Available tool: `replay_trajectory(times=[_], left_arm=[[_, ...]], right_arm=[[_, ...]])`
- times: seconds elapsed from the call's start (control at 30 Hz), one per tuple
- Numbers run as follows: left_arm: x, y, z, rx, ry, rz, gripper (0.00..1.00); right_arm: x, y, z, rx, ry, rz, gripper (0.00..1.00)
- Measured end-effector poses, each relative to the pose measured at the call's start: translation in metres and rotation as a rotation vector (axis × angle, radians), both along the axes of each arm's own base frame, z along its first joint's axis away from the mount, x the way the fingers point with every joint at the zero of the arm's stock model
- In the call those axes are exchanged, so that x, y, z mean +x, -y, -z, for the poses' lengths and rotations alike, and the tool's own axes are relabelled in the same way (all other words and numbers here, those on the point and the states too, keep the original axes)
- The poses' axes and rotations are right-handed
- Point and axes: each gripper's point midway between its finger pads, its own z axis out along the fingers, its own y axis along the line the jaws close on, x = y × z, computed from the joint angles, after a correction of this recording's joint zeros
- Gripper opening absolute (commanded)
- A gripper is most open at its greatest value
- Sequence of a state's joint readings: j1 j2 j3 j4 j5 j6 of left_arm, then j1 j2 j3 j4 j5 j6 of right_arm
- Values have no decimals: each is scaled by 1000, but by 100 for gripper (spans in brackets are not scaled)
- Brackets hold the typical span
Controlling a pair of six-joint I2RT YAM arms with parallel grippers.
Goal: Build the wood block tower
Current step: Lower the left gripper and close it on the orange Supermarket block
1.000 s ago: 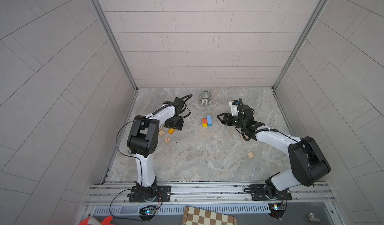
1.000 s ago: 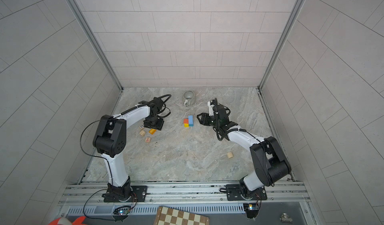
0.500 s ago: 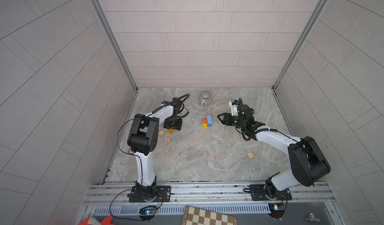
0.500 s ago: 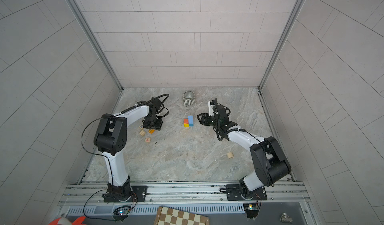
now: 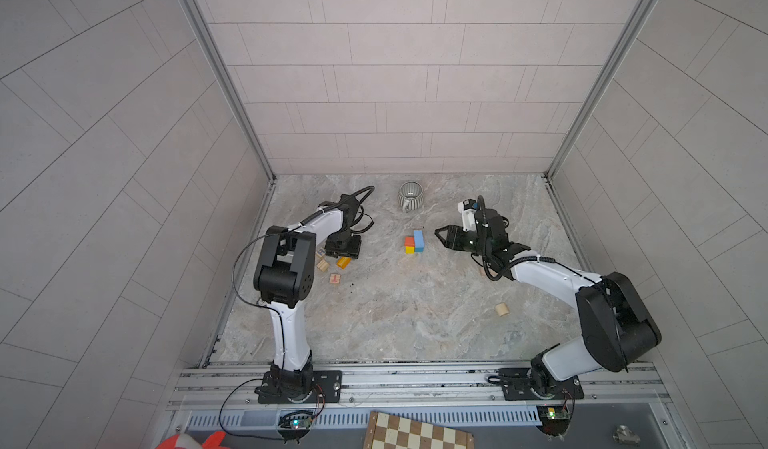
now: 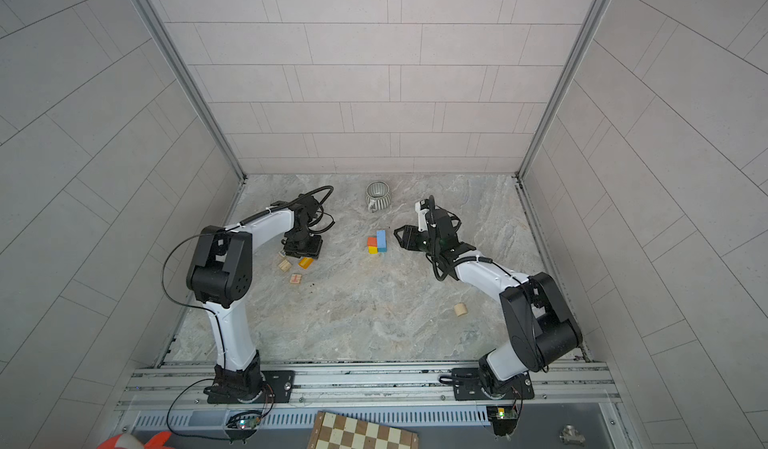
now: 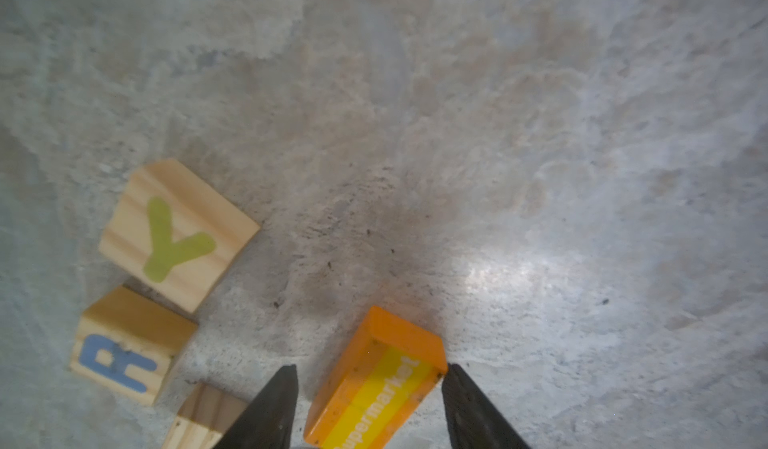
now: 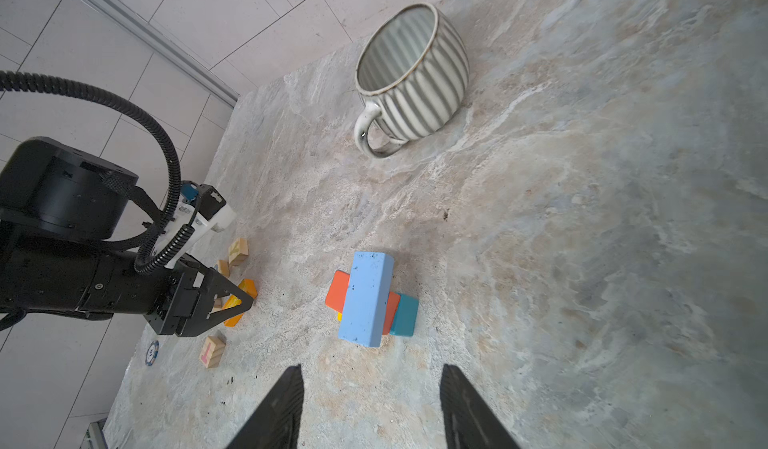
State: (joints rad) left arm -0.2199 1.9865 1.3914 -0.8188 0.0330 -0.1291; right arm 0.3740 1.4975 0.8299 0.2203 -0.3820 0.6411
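Your left jaws stand open astride the orange block; right jaws open, empty, facing the tower.

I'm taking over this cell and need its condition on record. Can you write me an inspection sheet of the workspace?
Surface: marbled tabletop, a few dark specks.
Job's things: wood block tower is low: light blue brick across an orange-red block, teal block and yellow block at the base; Supermarket block, Y cube, R cube, T cube and wooden cylinder lie loose.
Clutter: striped mug, upright; poker chip; chessboard past the front rail.
Grippers: left gripper open, straddling the Supermarket block; right gripper open, empty, facing the tower.
Cables: corrugated cable loops off the left wrist.
Surroundings: tiled walls.
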Motion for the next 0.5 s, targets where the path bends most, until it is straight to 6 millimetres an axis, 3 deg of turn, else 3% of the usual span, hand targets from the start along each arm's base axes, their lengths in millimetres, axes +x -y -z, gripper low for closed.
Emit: replay_trajectory(times=[0.3, 0.5], left_arm=[[0, 2, 0, -13, 0, -2, 39], [0, 5, 0, -28, -3, -18, 36]], right_arm=[[0, 0, 0, 0, 0, 0, 52], [0, 0, 0, 0, 0, -1, 51]])
